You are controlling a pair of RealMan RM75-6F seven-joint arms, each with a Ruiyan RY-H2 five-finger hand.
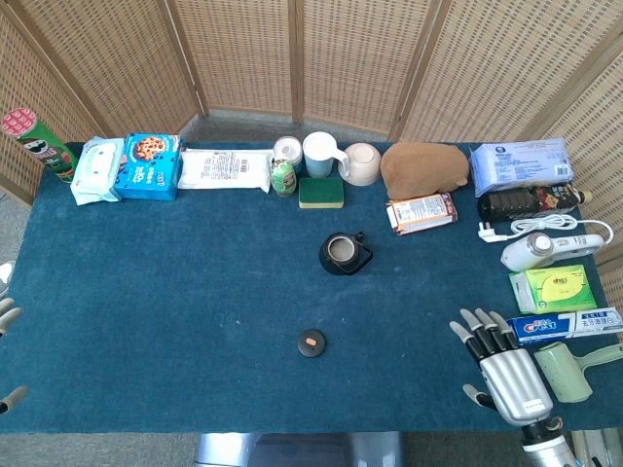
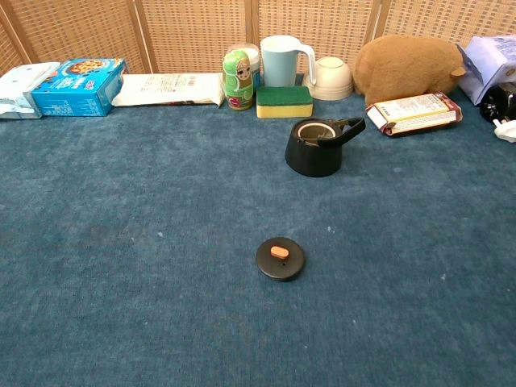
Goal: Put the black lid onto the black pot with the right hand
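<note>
The black lid (image 1: 311,342) with its orange knob lay flat on the blue tablecloth (image 1: 175,292), well apart from the uncovered black pot (image 1: 344,255) behind it. The right hand (image 1: 506,370) hovered empty near the table's front right corner, fingers spread. Only fingertips of the left hand (image 1: 8,321) showed at the left edge, so its state could not be told.

Staged test booth, wicker screens (image 1: 292,58) behind, blue-carpeted table (image 1: 175,292), groceries lined up

We see a black lid (image 2: 280,258) with an orange knob, a black pot (image 2: 313,147), deep blue cloth on the table (image 1: 175,292), a green-and-yellow sponge (image 2: 284,101), a pale blue jug (image 2: 282,59), a silver right hand (image 1: 507,377), and tan woven screens (image 1: 360,58); the brown heap (image 2: 407,66) is perhaps plush.
</note>
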